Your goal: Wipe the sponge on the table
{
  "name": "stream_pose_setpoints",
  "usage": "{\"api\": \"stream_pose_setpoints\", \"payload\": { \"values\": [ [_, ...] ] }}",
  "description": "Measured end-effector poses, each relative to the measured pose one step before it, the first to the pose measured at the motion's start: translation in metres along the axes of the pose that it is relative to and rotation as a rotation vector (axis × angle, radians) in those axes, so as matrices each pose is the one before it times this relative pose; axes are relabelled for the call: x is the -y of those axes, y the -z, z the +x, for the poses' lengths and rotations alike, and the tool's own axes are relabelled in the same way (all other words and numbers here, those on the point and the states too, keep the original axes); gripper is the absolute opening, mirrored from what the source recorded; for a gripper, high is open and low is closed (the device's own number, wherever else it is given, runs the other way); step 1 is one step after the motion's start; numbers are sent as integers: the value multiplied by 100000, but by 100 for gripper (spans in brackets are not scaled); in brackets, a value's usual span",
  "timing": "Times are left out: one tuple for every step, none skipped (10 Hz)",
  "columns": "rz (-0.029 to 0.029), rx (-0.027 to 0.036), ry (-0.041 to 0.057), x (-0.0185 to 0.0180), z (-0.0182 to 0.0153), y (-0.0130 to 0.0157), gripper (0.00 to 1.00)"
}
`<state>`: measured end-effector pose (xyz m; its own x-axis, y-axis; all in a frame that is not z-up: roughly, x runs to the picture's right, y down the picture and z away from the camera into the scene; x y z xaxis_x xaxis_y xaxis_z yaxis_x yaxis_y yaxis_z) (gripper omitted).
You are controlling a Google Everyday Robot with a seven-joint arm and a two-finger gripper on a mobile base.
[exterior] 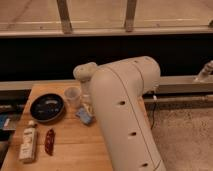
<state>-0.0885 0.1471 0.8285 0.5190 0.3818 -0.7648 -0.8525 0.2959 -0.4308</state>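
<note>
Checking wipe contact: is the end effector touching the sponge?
Probably yes. In the camera view the end effector seems to hold the sponge.

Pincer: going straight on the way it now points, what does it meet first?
Probably the table top, with the blue-grey sponge held in the pincer, which points down at the wooden table beside the clear cup; whether they touch is unclear.

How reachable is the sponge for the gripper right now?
Probably yes. The gripper already holds the sponge. The clear cup stands off to the side, not between them.
</note>
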Motion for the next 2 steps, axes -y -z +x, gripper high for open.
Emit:
{"api": "stream_pose_setpoints", "payload": {
  "values": [
    [180, 271, 3566, -1514, 228, 109, 1],
    [-853, 1088, 2400, -935, 419, 76, 3]
  ]
}}
